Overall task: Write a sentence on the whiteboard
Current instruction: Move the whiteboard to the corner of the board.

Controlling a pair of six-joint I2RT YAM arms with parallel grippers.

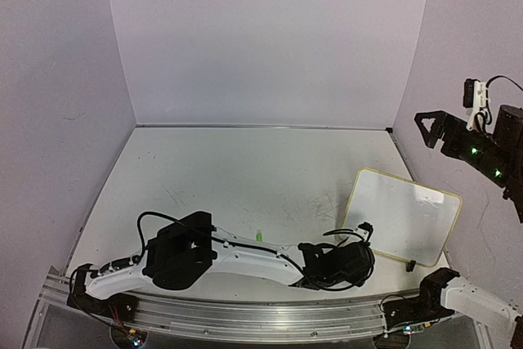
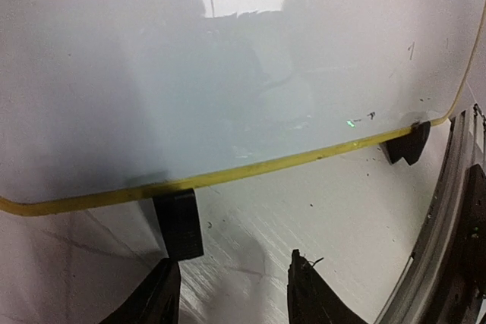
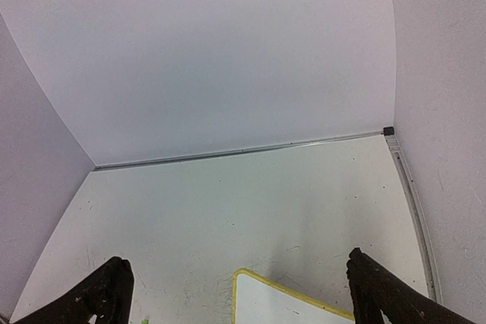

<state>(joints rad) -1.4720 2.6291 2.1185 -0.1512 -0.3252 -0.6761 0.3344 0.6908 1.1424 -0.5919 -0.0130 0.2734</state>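
Note:
The whiteboard [image 1: 400, 214] lies at the table's right side, white with a thin yellow frame. In the left wrist view its face [image 2: 228, 73] fills the upper part, with two black feet [image 2: 179, 221] along its near edge. No sentence is in view on it. My left gripper [image 2: 231, 294] is low on the table at the board's near edge, jaws apart with nothing between them, and the left fingertip [image 2: 156, 297] is just below one foot. In the top view the left gripper [image 1: 364, 234] is at the board's near-left edge. My right gripper [image 3: 243, 294] hangs open, high above the board's corner [image 3: 281, 305].
A small green object [image 1: 259, 235] lies on the table just behind my left forearm. The metal rail [image 2: 448, 233] of the table's near edge runs close on the right of my left gripper. Walls close in the table at the back and both sides.

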